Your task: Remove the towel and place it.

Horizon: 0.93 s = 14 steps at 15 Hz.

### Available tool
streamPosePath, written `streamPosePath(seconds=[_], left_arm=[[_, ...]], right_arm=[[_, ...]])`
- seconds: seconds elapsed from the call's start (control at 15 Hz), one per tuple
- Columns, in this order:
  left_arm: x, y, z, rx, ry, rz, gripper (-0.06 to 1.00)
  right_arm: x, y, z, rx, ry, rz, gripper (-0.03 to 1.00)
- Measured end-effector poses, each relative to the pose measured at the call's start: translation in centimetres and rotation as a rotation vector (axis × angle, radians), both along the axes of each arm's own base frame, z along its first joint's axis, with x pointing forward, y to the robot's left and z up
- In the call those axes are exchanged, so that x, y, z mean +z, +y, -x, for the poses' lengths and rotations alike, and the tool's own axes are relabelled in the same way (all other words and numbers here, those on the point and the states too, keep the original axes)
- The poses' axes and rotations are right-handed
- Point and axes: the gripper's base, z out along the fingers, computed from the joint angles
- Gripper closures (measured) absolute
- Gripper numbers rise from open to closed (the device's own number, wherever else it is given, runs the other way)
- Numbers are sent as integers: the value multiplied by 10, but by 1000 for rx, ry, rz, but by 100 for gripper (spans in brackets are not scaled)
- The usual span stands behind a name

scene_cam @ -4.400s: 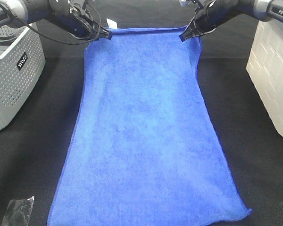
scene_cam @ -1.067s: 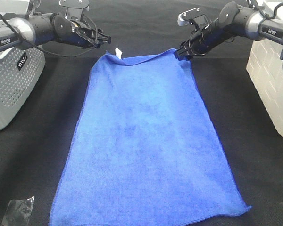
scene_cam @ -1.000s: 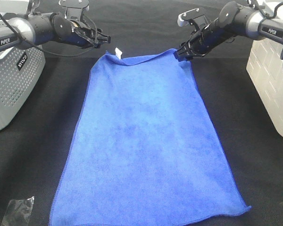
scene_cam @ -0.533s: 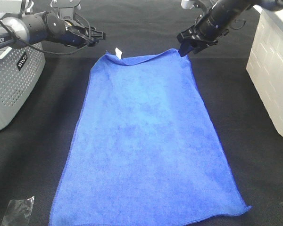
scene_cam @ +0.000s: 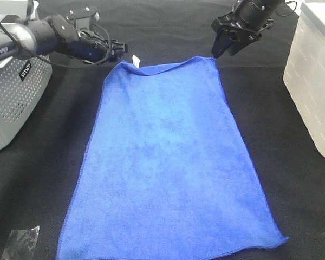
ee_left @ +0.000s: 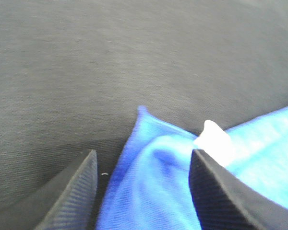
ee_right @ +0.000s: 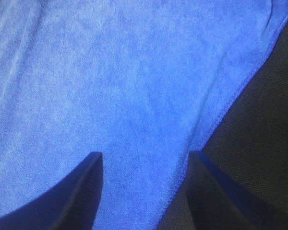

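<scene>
The blue towel (scene_cam: 168, 157) lies spread flat on the black table, its long side running from front to back. A small white tag (scene_cam: 135, 60) sticks up at its far left corner. My left gripper (scene_cam: 121, 50) is low beside that corner and open. In the left wrist view, my left gripper (ee_left: 141, 165) has the towel corner (ee_left: 153, 163) lying between its spread fingers. My right gripper (scene_cam: 227, 47) hangs open above the far right corner, clear of the cloth. In the right wrist view, my right gripper (ee_right: 144, 165) has the towel (ee_right: 110, 86) spread below it.
A grey perforated basket (scene_cam: 11, 92) stands at the left edge. A white bin (scene_cam: 314, 81) stands at the right. A scrap of clear plastic (scene_cam: 19, 241) lies at the front left. Black tabletop surrounds the towel.
My right gripper has risen and drawn back from the far right corner, which now lies flat. My left gripper has shifted a little toward the tagged corner. The towel itself stays in place.
</scene>
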Motion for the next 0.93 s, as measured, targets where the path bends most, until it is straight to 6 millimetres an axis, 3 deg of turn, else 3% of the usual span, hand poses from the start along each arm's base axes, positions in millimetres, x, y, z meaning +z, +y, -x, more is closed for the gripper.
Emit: streamPosePath(seconds=[0.4,0.53,0.6,0.93], left_arm=[[-24,-16,-3,26,-94,-19,40],[-30,-20,-3,32,-103,-17,49],[-30,-19,-4,47,-117,-10,55],[-27,-12,-8,90,-162,-2,57]], right_arm=[[0,0,0,-14,6,-5,42],[0,0,0,-14,6,-5,42],[0,0,0,-14,6,-5,42],[0,0,0,-14,6,-4,42]])
